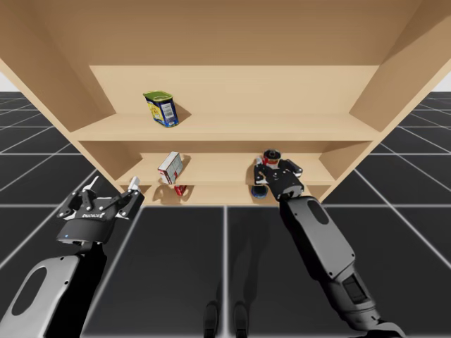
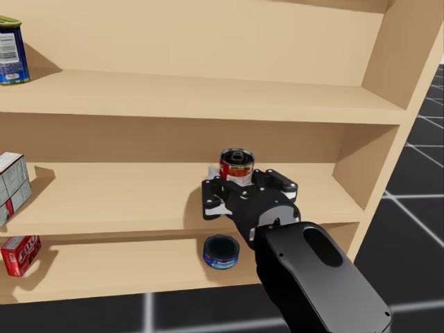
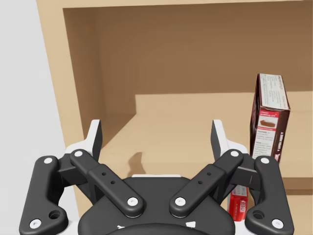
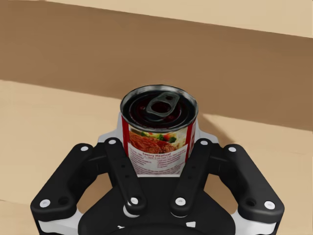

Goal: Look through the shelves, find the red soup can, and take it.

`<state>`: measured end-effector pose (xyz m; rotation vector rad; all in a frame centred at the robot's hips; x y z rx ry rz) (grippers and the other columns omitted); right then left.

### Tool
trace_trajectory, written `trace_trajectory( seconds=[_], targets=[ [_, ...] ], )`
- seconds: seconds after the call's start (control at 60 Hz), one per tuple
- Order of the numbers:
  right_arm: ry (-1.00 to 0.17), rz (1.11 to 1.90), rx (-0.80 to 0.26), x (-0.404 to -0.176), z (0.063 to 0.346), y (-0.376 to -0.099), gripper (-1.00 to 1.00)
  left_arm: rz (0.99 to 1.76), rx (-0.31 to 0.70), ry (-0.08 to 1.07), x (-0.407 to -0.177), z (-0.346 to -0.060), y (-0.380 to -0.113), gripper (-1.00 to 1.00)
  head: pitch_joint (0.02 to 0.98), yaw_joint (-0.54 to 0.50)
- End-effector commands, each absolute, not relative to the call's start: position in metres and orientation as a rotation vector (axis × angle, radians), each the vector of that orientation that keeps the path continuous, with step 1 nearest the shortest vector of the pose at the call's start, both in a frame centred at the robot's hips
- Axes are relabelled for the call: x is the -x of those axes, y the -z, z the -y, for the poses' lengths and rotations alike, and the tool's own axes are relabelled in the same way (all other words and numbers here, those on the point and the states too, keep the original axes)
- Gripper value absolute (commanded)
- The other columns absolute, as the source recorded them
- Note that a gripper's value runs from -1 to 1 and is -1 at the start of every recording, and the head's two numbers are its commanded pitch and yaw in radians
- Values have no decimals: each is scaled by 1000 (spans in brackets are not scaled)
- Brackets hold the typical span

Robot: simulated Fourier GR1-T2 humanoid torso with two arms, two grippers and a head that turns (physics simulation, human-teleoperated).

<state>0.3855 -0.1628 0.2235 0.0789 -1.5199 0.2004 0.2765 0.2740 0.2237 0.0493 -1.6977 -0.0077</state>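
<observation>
On the shelves (image 1: 225, 128) the grasp step is happening: right fingers (image 2: 214, 171) are pinching the red soup can (image 4: 159, 125), upright on the middle shelf, from both sides; left fingers (image 3: 94, 142) are hanging wide open, empty. Next move is likely needing a lift and pull-back clear of the shelf edge

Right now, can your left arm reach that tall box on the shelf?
Probably yes: my left end effector is open in front of the shelf, and the box stands just ahead, off to one side, with nothing in between.
</observation>
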Motion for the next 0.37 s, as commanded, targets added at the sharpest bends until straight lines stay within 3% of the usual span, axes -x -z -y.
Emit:
trace_trajectory(
  seconds=[0.017, 0.367],
  targets=[
    [-130, 1545, -28, -368, 172, -232, 1000, 1699, -50, 5, -277, -275, -224, -1000, 526, -214],
    [-157, 1604, -42, -292, 180, -250, 1000, 1700, -55, 6, -277, -274, -223, -1000, 517, -225]
  ],
)
